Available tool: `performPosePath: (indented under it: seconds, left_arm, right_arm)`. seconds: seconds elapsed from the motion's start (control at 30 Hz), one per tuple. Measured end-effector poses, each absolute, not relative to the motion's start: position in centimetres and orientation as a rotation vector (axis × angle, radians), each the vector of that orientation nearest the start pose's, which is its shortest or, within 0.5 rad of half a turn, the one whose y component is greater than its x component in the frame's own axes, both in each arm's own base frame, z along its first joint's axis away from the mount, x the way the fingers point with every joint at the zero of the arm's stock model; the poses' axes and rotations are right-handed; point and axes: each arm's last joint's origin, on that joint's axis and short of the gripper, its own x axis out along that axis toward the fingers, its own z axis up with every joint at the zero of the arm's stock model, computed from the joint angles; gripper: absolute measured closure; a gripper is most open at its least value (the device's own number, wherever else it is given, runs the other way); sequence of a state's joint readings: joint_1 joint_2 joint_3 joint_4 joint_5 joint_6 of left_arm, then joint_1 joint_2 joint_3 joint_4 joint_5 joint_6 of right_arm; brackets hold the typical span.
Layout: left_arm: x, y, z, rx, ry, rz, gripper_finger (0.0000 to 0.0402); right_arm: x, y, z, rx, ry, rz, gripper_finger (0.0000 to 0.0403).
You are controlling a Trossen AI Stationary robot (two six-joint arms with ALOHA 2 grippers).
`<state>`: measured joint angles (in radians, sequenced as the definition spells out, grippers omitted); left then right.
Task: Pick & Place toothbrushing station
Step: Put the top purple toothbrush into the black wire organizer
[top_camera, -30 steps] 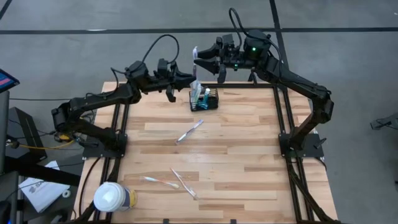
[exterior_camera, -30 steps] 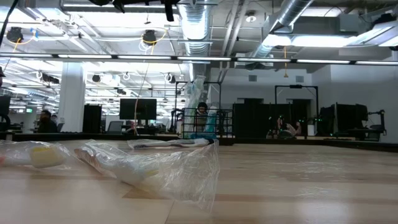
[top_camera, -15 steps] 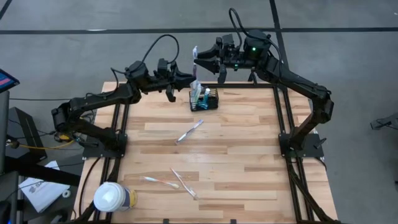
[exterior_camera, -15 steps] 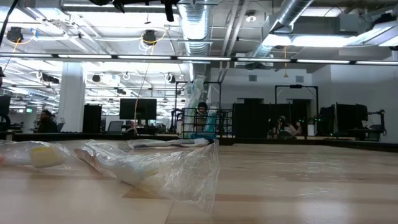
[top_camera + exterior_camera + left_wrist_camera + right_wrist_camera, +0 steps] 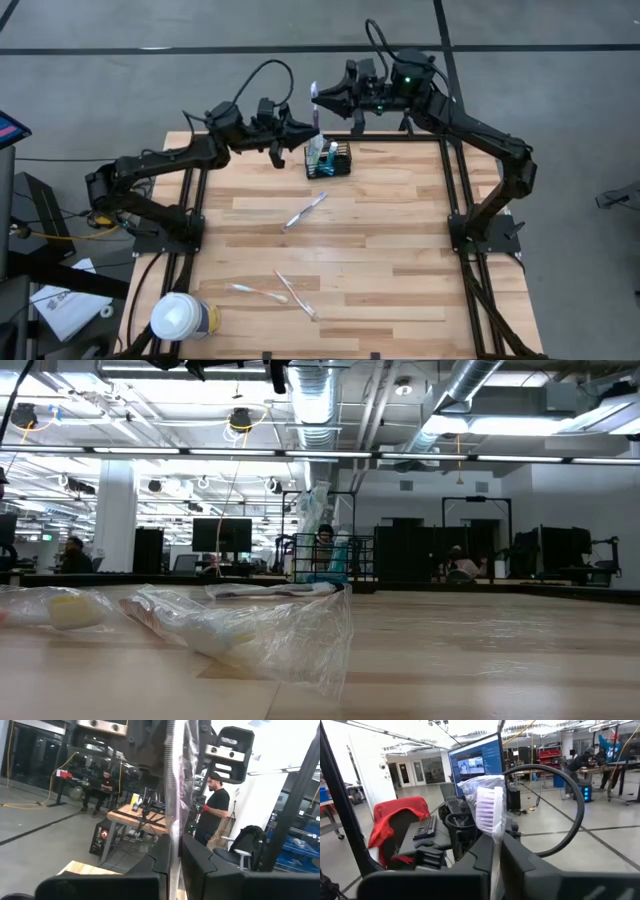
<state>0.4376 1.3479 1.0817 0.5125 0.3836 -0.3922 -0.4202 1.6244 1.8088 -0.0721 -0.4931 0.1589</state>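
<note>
Wooden slatted surface point(image 5: 380, 250) carries the black wire-mesh basket point(image 5: 329, 160) at its far edge. Right gripper point(image 5: 492, 851) clamps a plastic-wrapped white toothbrush point(image 5: 489, 812), bristles visible only in its wrist view. Left gripper point(image 5: 174, 857) jaws are pinched on a clear-wrapped slim toothbrush point(image 5: 172, 785).

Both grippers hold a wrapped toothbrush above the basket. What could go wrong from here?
1. The left gripper and right gripper sit close together over the basket; they might collide as either one lowers.
2. The basket already holds several items, so a toothbrush could catch on them or tip out.
3. The loose plastic wrap might slip between the fingers.
</note>
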Motion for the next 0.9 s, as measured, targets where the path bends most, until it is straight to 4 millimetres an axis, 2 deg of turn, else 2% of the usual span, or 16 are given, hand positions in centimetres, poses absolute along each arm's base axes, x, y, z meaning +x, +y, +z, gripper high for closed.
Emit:
performPosePath:
  seconds: [0.2,0.37,0.53,0.63,0.8,0.9]
  left_arm:
    - [28.1,12.0,37.8,-0.290,-0.236,0.006,0.0381]
    - [28.1,12.2,37.6,-0.252,-0.216,0.020,0.0340]
    - [27.7,13.8,36.0,-0.204,-0.087,0.105,0.0284]
    - [27.0,15.1,36.1,-0.205,-0.092,0.163,0.0256]
    - [26.1,16.4,36.1,-0.205,-0.095,0.215,0.0227]
    - [25.7,17.0,36.2,-0.203,-0.099,0.234,0.0224]
  right_arm:
    - [33.1,-13.3,48.1,0.114,-0.094,0.066,0.0397]
    - [32.5,-13.8,48.4,0.106,-0.093,0.072,0.0399]
    - [29.5,-14.4,49.7,0.062,-0.074,0.006,0.0401]
    - [27.7,-14.8,50.0,0.050,-0.031,-0.068,0.0401]
    - [25.6,-15.3,49.2,0.023,0.123,-0.254,0.0402]
    - [25.4,-16.2,47.7,0.041,0.249,-0.324,0.0402]
